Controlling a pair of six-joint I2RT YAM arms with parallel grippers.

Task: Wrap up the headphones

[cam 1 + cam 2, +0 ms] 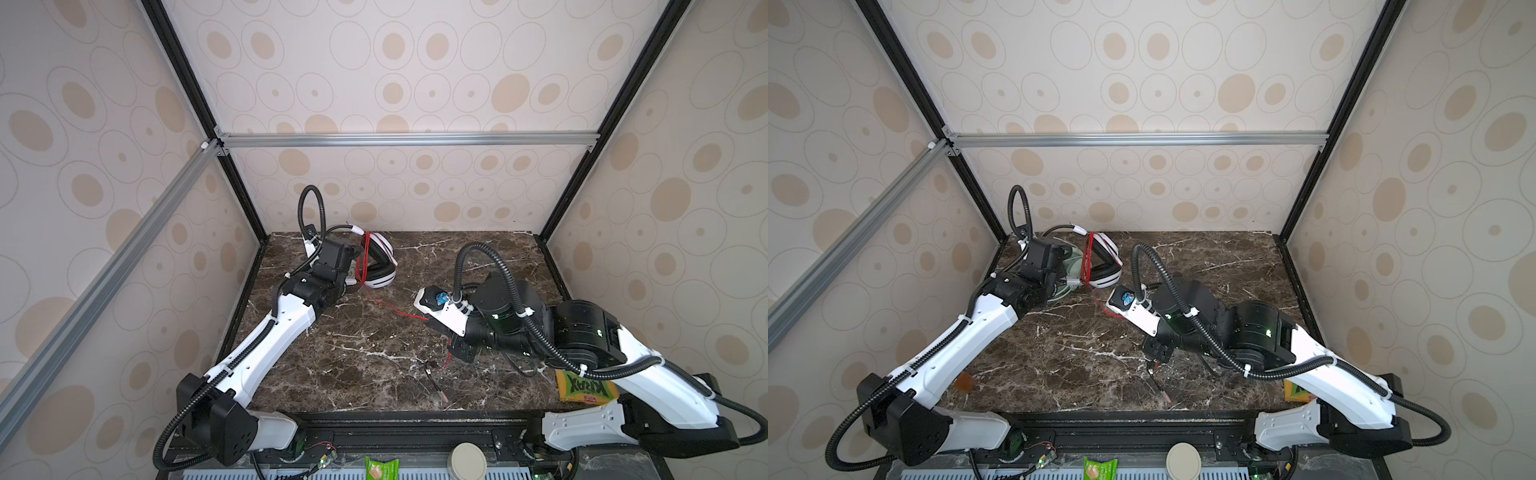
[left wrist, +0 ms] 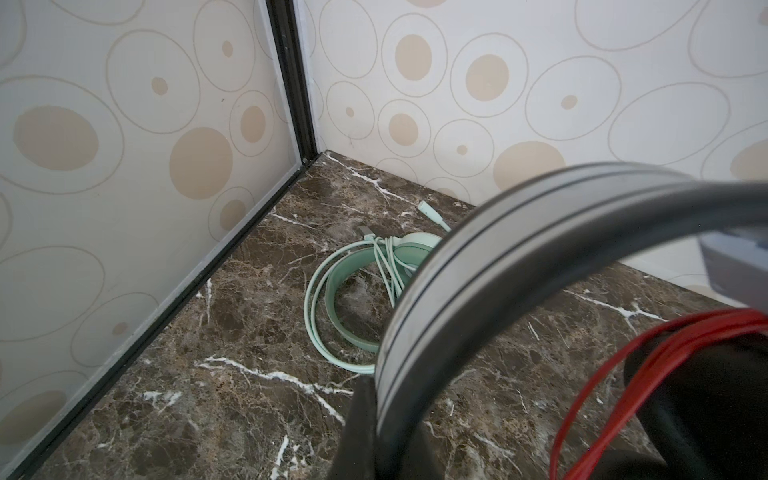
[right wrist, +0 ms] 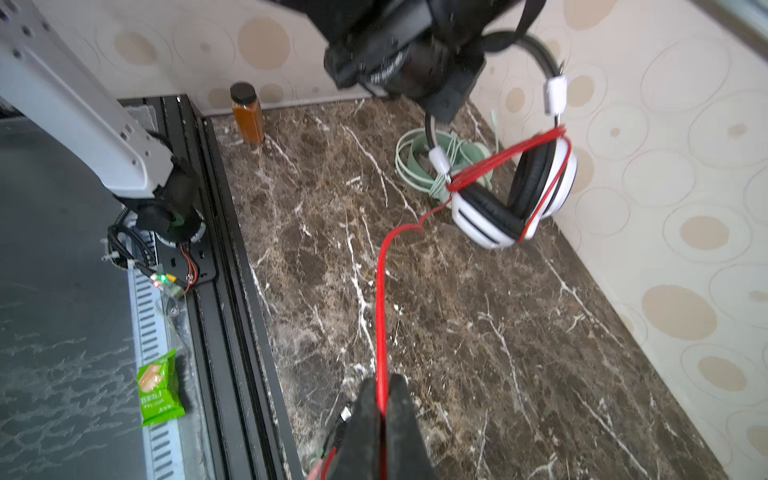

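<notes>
Left gripper (image 3: 440, 104) clenched on white headset (image 1: 380, 262) band, hung left of centre in a top view. Mint-green headset (image 2: 415, 249) lies on worktop (image 1: 374, 353) just behind, cable wound. Red cable (image 3: 380, 299) runs down-right to right gripper (image 3: 384, 399), which pinches it. Right arm is nearer for the next loop, nothing between.

You have open bench (image 1: 498, 257) far right; the red cable (image 1: 395, 309) spans the middle, headphones (image 1: 384, 259) crowd the far-left corner.
</notes>
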